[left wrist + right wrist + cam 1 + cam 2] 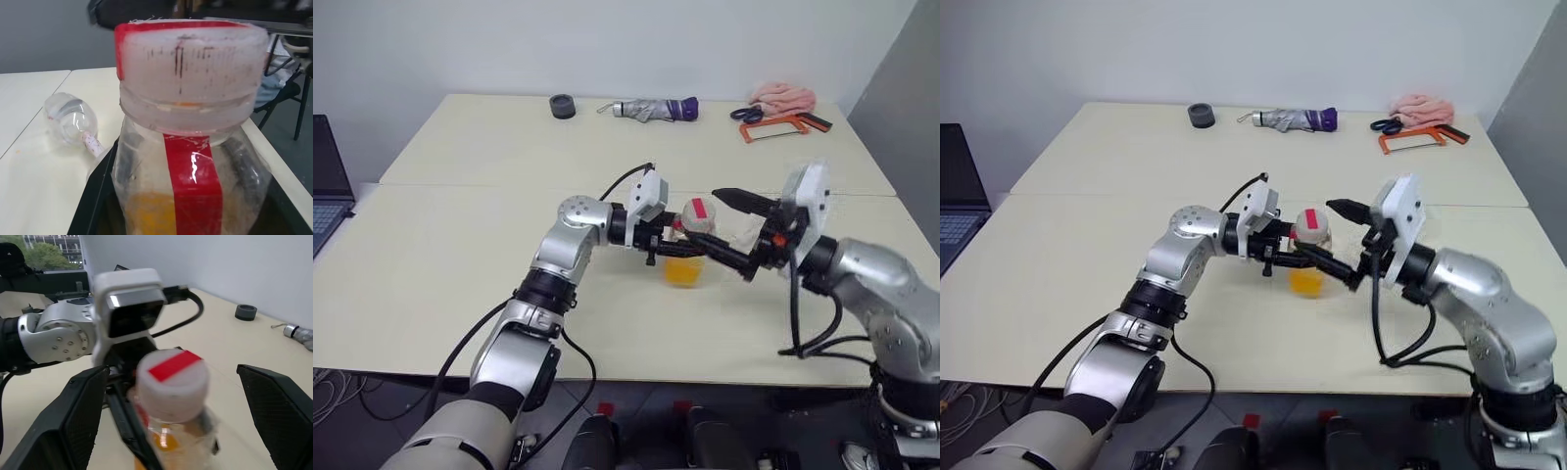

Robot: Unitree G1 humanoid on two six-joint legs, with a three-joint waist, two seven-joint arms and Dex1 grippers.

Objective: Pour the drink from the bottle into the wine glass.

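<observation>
My left gripper is shut on the bottle, holding it upright just above the middle of the table. The bottle is clear plastic with a red label strip; its wide whitish cap carries a red strip on top. The orange drink fills the bottle's lower part. My right gripper is open, with one black finger on each side of the cap and not touching it. The wine glass lies on its side on the table just beyond the bottle.
Along the far edge of the table are a black tape roll, a folded umbrella, scissors, an orange hacksaw and a pink cloth. A laptop sits at the far left.
</observation>
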